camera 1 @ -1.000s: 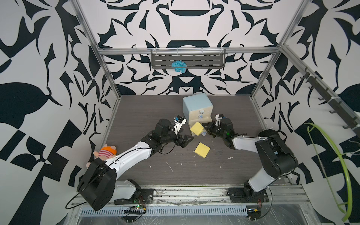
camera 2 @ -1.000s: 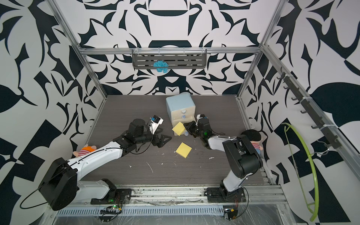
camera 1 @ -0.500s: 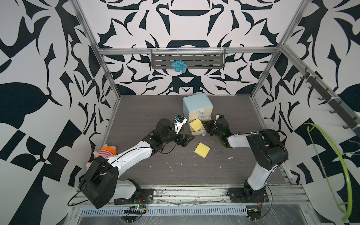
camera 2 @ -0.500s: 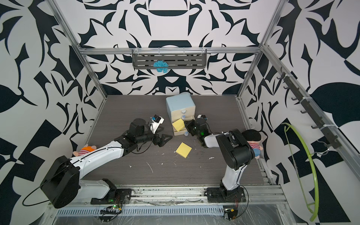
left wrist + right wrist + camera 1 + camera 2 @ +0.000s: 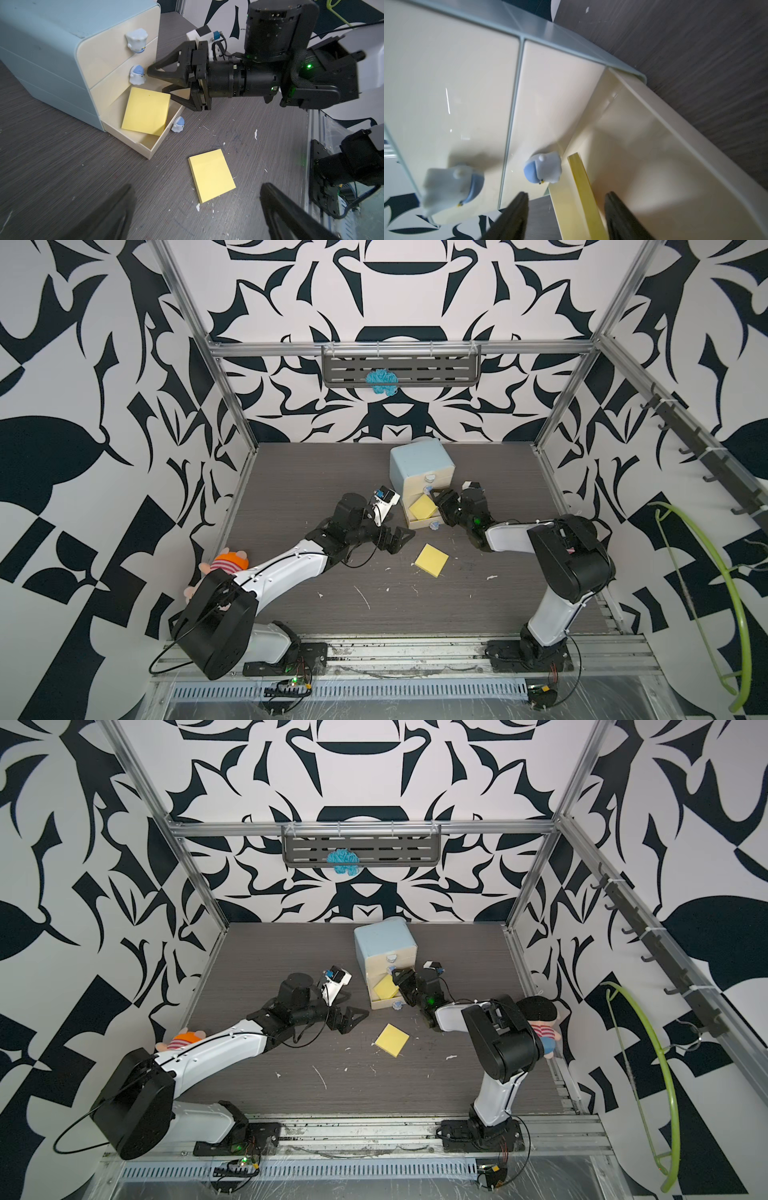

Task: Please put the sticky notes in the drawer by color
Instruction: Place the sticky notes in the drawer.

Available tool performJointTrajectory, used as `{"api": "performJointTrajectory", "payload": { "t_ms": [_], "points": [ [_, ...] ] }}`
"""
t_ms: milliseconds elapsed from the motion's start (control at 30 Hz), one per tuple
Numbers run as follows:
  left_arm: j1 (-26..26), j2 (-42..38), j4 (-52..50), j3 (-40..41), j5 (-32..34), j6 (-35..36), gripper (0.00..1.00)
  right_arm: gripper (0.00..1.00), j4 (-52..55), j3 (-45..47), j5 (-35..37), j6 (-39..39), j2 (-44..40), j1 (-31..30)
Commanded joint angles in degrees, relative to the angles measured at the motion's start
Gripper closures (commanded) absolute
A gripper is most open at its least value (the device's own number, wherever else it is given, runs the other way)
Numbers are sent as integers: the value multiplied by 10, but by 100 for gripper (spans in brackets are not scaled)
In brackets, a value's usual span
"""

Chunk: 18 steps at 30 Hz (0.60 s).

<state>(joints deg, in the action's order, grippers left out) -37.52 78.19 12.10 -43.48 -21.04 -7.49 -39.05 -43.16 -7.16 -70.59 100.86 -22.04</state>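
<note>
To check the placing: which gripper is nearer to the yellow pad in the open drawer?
Right. The right gripper is at the yellow pad, whose edge lies between its open jaws. The left gripper hangs open beside the open drawer, apart from the pad.

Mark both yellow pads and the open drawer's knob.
yellow pad in the drawer (image 5: 145, 111): left wrist view, centre of top sheet.
yellow pad on the table (image 5: 212, 175): left wrist view, centre of top sheet.
open drawer's knob (image 5: 178, 125): left wrist view, its front.
</note>
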Motion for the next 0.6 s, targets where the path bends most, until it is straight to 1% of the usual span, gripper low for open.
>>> {"api": "performJointTrajectory", "payload": {
  "t_ms": [0, 100, 233, 300, 367, 467, 533, 567],
  "points": [
    [-1, 2, 3, -12, -12, 5, 1, 22, 71, -4, 43, 39, -55, -11],
    [-4, 5, 4, -16, -10, 5, 1, 15, 179, -25, 93, 99, -109, -24],
    [-15, 21, 0, -26, -1, 16, 1, 14, 226, -13, 119, 122, -155, -26],
    [-28, 29, -2, -31, 11, 27, 1, 14, 242, 1, 130, 130, -182, -26],
    [-51, 37, -15, -37, 35, 52, 1, 14, 261, 12, 136, 151, -212, -26],
    [-91, 64, -61, -61, 74, 103, 1, 14, 330, 18, 151, 202, -263, -27],
    [-117, 89, -91, -81, 110, 115, 1, 14, 379, 25, 171, 237, -299, -27],
    [-131, 103, -102, -89, 136, 115, 1, 14, 405, 29, 200, 257, -319, -26]
  ]
}}
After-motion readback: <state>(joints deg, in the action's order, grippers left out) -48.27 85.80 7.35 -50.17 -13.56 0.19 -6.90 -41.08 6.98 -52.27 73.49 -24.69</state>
